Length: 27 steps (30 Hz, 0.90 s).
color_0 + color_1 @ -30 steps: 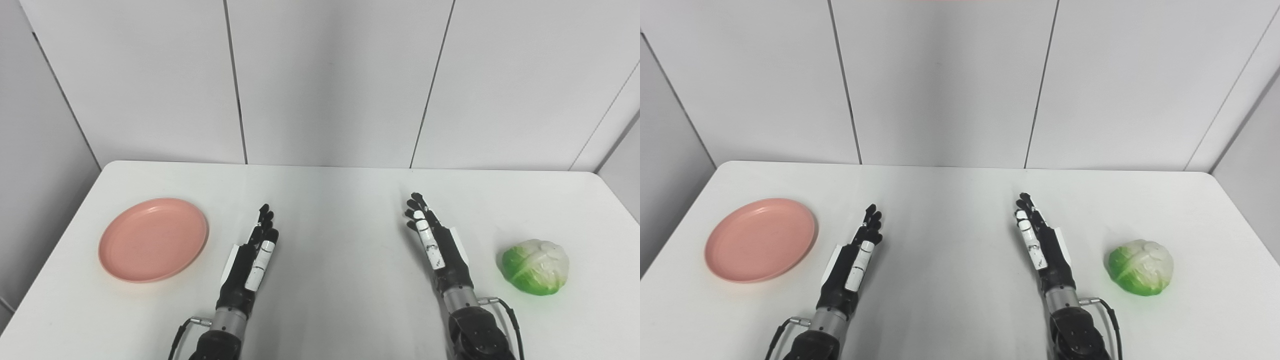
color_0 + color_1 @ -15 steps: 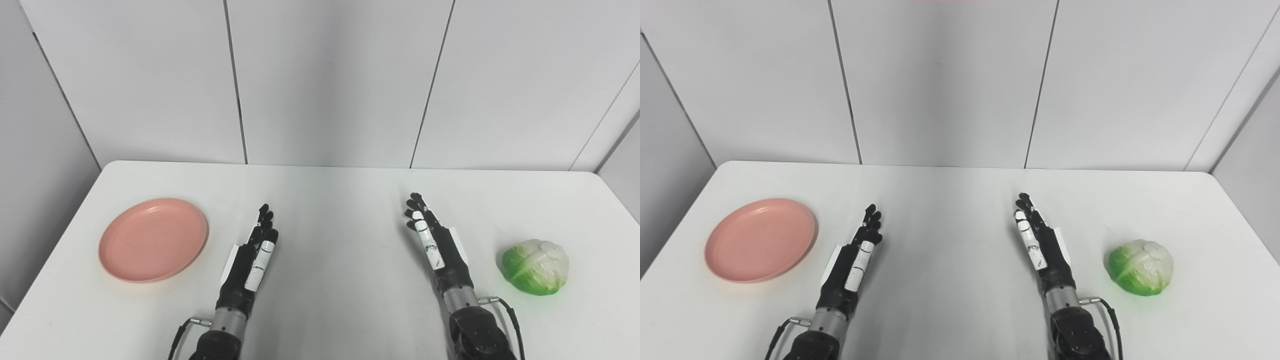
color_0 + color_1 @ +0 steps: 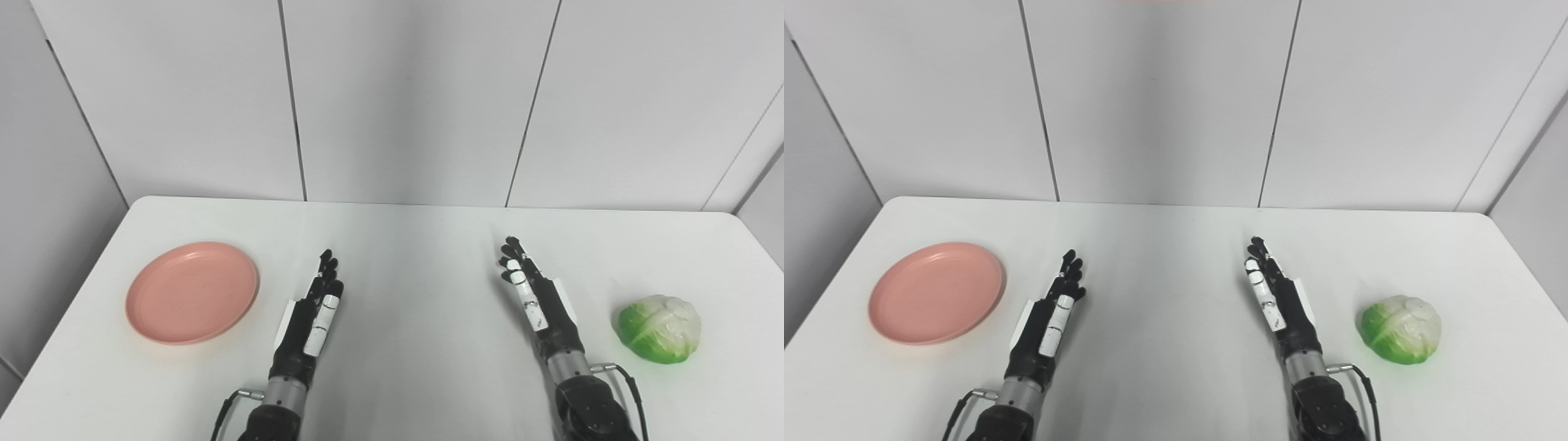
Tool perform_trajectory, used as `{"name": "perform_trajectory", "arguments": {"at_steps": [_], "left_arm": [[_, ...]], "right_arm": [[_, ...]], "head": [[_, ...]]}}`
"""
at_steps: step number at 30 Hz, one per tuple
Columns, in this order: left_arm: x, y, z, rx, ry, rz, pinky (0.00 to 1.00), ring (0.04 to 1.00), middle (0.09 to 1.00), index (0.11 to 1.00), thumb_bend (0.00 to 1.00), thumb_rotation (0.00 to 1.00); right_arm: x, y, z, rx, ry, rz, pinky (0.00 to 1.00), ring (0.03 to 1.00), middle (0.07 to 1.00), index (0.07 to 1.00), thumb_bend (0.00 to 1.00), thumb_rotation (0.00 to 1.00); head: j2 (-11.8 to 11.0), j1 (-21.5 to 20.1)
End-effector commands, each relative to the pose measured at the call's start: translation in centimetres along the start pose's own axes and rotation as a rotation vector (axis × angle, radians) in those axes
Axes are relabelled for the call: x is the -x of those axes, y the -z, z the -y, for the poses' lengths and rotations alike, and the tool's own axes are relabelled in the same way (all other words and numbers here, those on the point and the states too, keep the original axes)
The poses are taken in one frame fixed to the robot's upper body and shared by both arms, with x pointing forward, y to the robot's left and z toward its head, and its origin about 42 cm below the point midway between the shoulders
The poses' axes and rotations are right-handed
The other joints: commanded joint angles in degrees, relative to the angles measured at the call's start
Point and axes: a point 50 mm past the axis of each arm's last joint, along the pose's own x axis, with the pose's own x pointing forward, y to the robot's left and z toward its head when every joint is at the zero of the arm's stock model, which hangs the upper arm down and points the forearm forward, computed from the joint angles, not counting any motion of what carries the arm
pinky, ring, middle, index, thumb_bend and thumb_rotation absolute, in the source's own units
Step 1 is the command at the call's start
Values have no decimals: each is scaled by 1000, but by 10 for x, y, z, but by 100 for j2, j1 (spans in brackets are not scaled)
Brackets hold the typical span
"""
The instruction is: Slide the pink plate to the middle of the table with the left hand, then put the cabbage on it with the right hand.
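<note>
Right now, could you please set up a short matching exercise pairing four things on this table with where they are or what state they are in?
Column one:
1. pink plate
2. cabbage
3. left hand
4. right hand

Column two:
A. on the table's right side, lying apart from both hands
B. open, between the middle of the table and the cabbage
C. on the table's left side, with nothing on it
D. open, just right of the plate, not touching it

Pairs: 1-C, 2-A, 3-D, 4-B
</note>
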Motion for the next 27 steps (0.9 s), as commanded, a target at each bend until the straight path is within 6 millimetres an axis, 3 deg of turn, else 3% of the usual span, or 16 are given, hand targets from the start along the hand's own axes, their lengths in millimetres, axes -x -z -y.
{"name": "perform_trajectory", "arguments": {"at_steps": [1,5,8,27], "left_arm": [[-2,13,13,13,26,-72,953,996,986,988,670,1000],[-9,19,20,20,53,-100,993,1000,1000,1000,813,1000],[-12,23,24,30,64,-102,999,1000,1000,1000,857,1000],[-17,21,26,46,72,-86,1000,1000,1000,1000,831,1000]], "right_arm": [[4,10,2,-8,-29,-58,888,911,938,950,240,1000],[4,10,10,-43,-40,-47,933,938,964,981,229,1000],[4,10,13,-60,-33,-53,950,945,970,989,193,1000],[-2,11,16,-48,-57,-43,965,961,983,999,217,1000]], "head": [[-29,205],[-60,499],[-73,606],[-63,555]]}}
